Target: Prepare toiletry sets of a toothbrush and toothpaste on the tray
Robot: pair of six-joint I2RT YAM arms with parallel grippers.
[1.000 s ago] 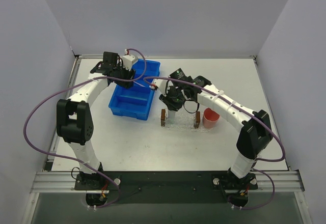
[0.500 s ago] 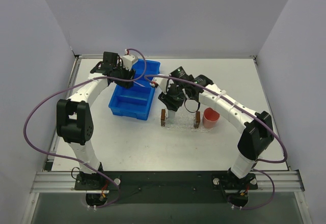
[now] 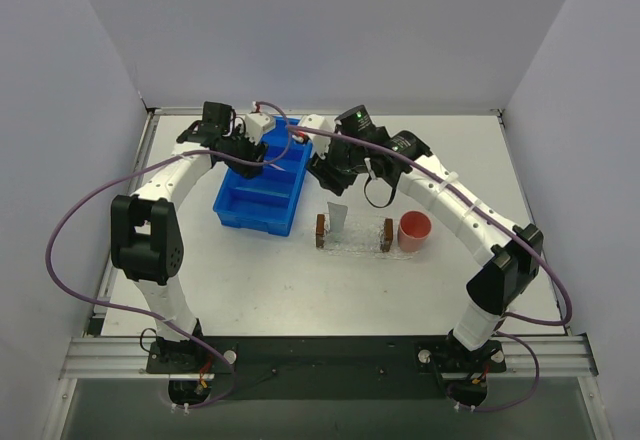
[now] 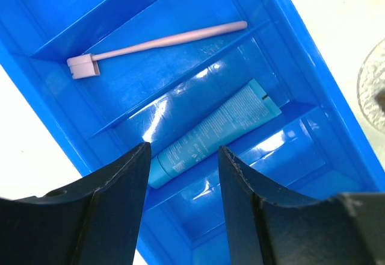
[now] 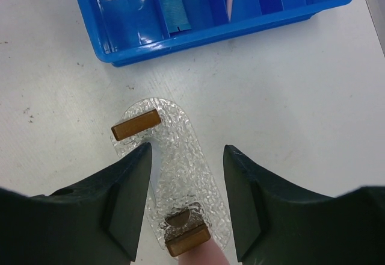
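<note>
The toothbrush (image 4: 157, 38) lies inside the blue bin (image 4: 313, 66), flat in one long compartment, and its head points to the left in the left wrist view. In the next compartment, behind a low divider, lies the blue tube (image 4: 213, 132) of toothpaste, also flat and nearly parallel to the toothbrush, without touching it. The left gripper (image 4: 183, 150) hangs above this part of the bin with its two fingers spread apart and nothing between them. The blue tube shows in the gap between the fingers, but the fingers do not touch it. The tray (image 5: 194, 183) stands on the white table (image 3: 300, 280) just beside the bin, on its right side in the top view. It has two brown blocks (image 5: 136, 124), one at each short end. The pale tube (image 3: 338, 217) of toothpaste rests on the tray close to the block that is nearer to the bin. It stands upright on the tray, with its wide flat end up. In the right wrist view only a thin pale strip of this tube shows beside one finger. The right gripper (image 5: 187, 150) is above the tray, and the top view shows it raised over the gap between the bin and the tray. Its fingers are wide apart and hold nothing. The pink cup (image 3: 414, 230) stands upright on the table just beside the other short end of the tray.
</note>
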